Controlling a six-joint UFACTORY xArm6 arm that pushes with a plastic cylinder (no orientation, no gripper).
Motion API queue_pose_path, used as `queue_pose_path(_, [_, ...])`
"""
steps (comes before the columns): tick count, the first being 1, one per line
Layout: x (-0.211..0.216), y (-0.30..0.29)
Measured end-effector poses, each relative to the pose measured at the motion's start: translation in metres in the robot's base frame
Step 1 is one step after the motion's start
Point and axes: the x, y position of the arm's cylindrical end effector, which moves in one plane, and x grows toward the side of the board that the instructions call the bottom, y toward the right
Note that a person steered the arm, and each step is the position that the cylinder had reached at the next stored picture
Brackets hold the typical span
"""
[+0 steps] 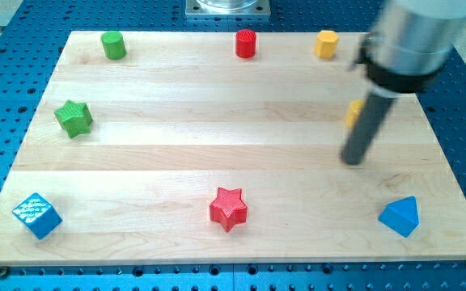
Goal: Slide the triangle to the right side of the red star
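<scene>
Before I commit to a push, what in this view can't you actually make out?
- Yellow block at the view's right: mostly behind my rod, so its shape is unreadable.
- My tip: motion-blurred, so its exact end is uncertain; it lies up and to the view's left of the blue triangle, apart from it.
- Arm body, view's top right: blurred and cut off by the top edge.
- The red star is fully visible.

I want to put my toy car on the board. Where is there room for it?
The big bare patch is the middle, between the green star, the red star and my tip. There is also room along the bottom between the red star and the blue triangle. It is crowded at the top right, where a yellow block sits half hidden behind my rod.
</scene>
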Motion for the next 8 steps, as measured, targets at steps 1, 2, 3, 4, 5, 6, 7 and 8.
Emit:
queue_pose_path(1, [-0.002,-0.056])
queue_pose_path(2, [-0.006,-0.205])
queue_pose_path(3, [-0.037,-0.216])
queue_pose_path(4, [-0.024,-0.107])
queue_pose_path(5, [0.023,0.013])
queue_pose_path(6, [0.028,0.159])
queue_pose_path(7, [0.076,0.194])
queue_pose_path(8, [0.107,0.118])
